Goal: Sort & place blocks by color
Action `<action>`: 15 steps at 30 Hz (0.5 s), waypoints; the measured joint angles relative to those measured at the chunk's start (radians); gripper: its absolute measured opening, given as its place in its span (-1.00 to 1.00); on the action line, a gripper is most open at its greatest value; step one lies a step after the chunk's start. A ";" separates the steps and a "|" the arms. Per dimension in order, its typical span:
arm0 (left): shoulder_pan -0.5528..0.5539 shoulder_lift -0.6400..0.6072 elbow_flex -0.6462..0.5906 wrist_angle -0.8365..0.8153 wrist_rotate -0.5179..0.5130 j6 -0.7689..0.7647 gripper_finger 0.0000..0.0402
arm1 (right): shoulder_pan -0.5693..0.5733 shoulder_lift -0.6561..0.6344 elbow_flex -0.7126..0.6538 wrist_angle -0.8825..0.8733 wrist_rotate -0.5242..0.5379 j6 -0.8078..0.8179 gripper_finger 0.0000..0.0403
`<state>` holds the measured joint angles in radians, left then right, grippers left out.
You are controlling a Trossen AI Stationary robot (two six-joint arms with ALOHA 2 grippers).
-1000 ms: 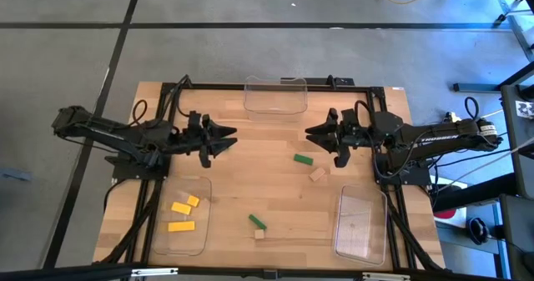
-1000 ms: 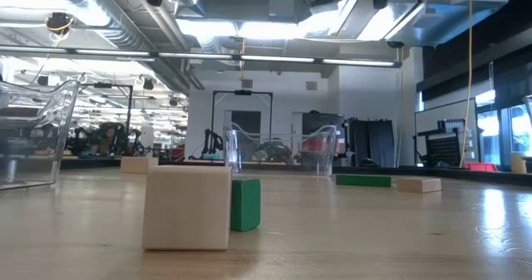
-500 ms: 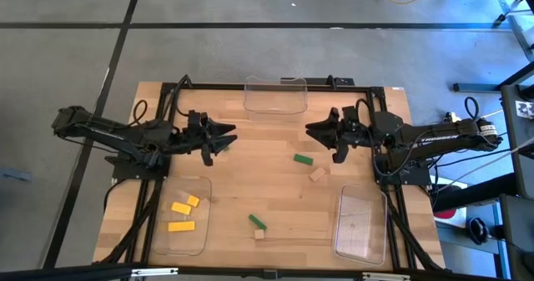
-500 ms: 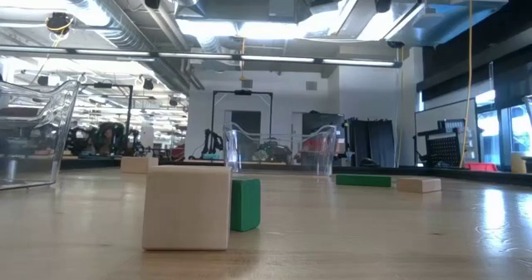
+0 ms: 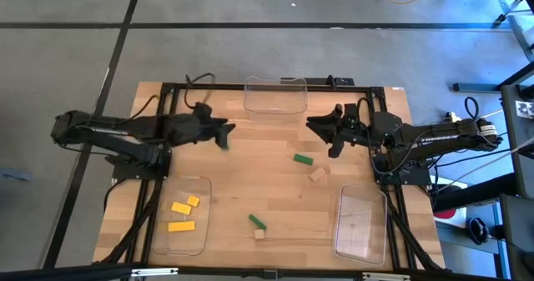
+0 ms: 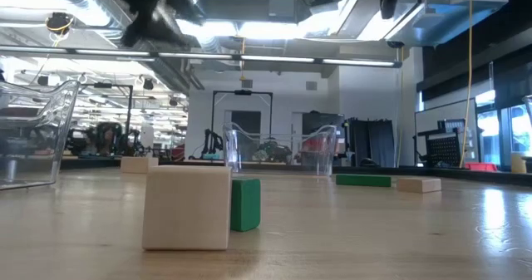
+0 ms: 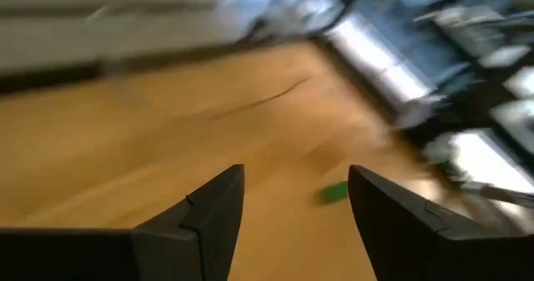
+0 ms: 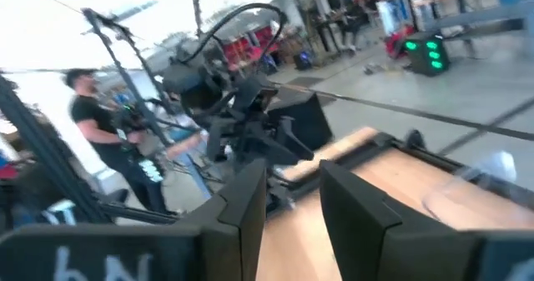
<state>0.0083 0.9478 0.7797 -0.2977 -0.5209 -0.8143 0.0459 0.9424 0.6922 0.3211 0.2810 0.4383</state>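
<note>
Three green blocks (image 5: 303, 158) (image 5: 257, 221) and three tan blocks (image 5: 317, 174) (image 5: 259, 233) lie flat on the wooden table. Three yellow blocks (image 5: 181, 207) lie in the clear tray at the near left. My left gripper (image 5: 224, 132) hovers open over the table's left middle, and one green block (image 7: 335, 192) shows ahead between its fingers (image 7: 296, 206). My right gripper (image 5: 322, 136) hovers open over the right middle, on the far side of the green and tan pair. In the low view the near tan block (image 6: 187, 207) stands in front of a green one (image 6: 245, 203).
Three clear trays stand on the table: one at the far edge (image 5: 275, 96), one near left (image 5: 200, 231), one near right (image 5: 360, 223). A black frame runs along the table's sides (image 5: 392, 214). A person (image 8: 92, 122) stands in the room beyond.
My left gripper has swung a little toward the far edge, come down and turned about its wrist, moving fast enough to blur; it now shows at the top of the low view. My right gripper has shifted slightly toward the far edge. The blocks have stayed where they were.
</note>
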 joint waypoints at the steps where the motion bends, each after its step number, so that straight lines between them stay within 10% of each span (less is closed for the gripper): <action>1: 0.027 0.026 0.015 -0.071 0.009 -0.054 0.03 | -0.003 0.000 0.000 -0.021 0.011 0.000 -0.42; 15: 0.135 0.476 -0.010 -0.290 0.064 -0.432 0.13 | -0.048 0.000 0.000 -0.201 0.041 0.052 -0.42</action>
<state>0.1428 1.4235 0.7696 -0.5880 -0.4572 -1.2459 -0.0016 0.9428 0.6922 0.1205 0.3222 0.4904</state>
